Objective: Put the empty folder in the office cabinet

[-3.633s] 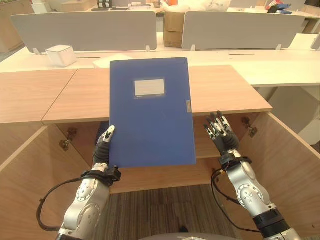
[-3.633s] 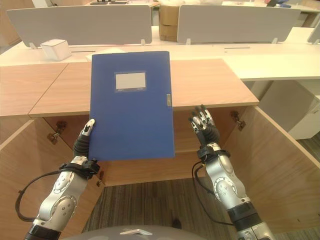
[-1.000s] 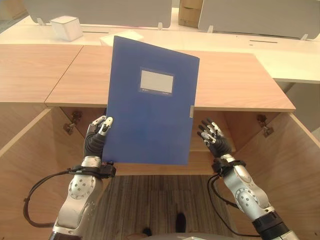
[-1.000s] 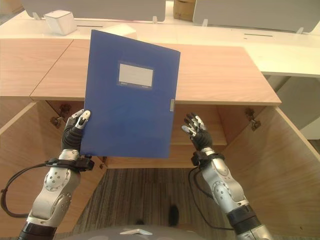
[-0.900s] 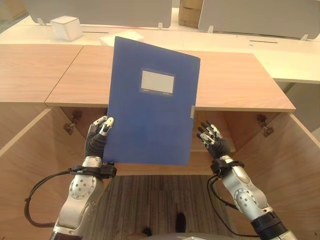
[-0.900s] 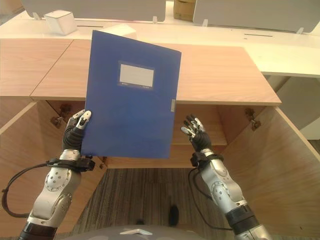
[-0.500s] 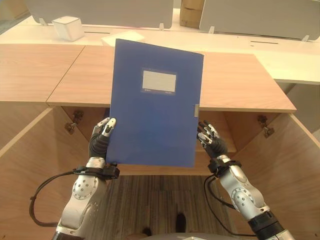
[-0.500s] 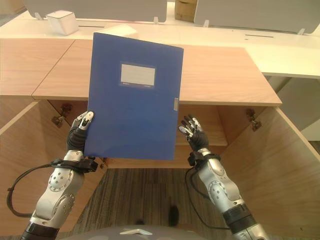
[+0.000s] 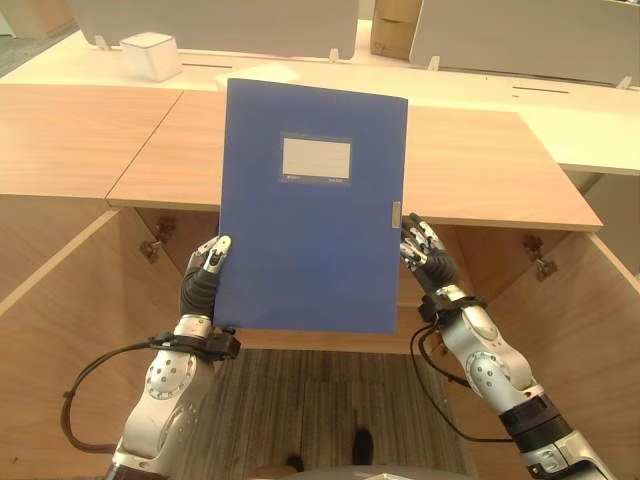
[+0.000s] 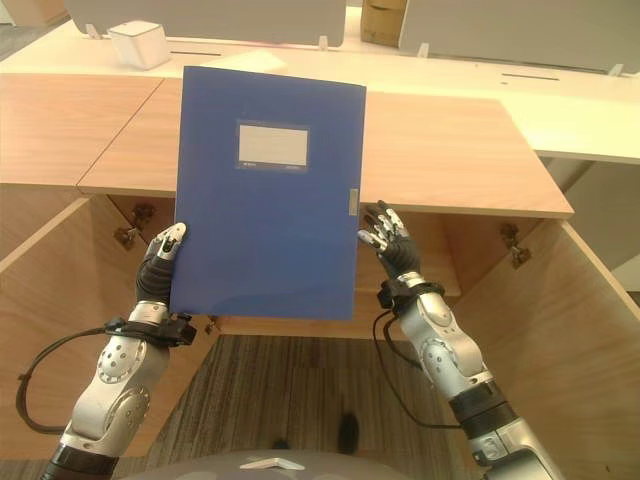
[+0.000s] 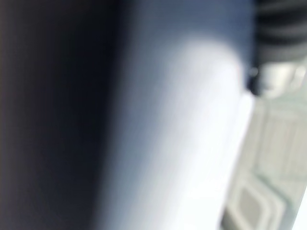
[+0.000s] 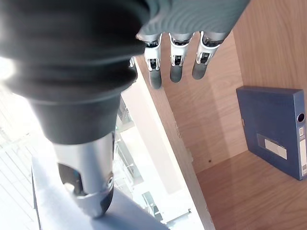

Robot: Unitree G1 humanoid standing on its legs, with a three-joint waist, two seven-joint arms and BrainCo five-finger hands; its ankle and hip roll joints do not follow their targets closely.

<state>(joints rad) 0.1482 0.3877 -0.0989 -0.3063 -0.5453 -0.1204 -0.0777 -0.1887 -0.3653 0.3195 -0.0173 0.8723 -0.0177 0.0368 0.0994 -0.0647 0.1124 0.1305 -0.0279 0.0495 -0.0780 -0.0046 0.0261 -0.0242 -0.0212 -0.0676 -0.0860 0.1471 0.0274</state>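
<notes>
Folder: I hold the blue folder (image 9: 310, 210) upright in front of me, face toward me, its lower edge level with the cabinet (image 9: 60, 300) opening and its upper part standing against the wooden worktop (image 9: 480, 170) behind.
Left hand: my left hand (image 9: 203, 278) has the folder by its lower left corner, thumb on the front; the fingers are behind the cover, so I cannot tell how far they are curled. I judge this one corner grip carries the folder.
Right hand: my right hand (image 10: 388, 243) sits just beside the folder's right edge, below the small clasp (image 9: 396, 214), fingers straight and spread, holding nothing. I judge it is there to steady that edge before I lower the folder.
Cabinet: both doors stand wide open, left and right, so the opening below the worktop is free across its width.
Inside: the right wrist view shows another blue box file (image 12: 276, 136) lying on the cabinet floor near a side wall, with bare wood around it.
Edges to mind: the worktop's near edge lies right behind the folder; I reckon I must drop and tip the folder under it to go in.
Far side: a white box (image 9: 150, 53) sits well away on the far left.
</notes>
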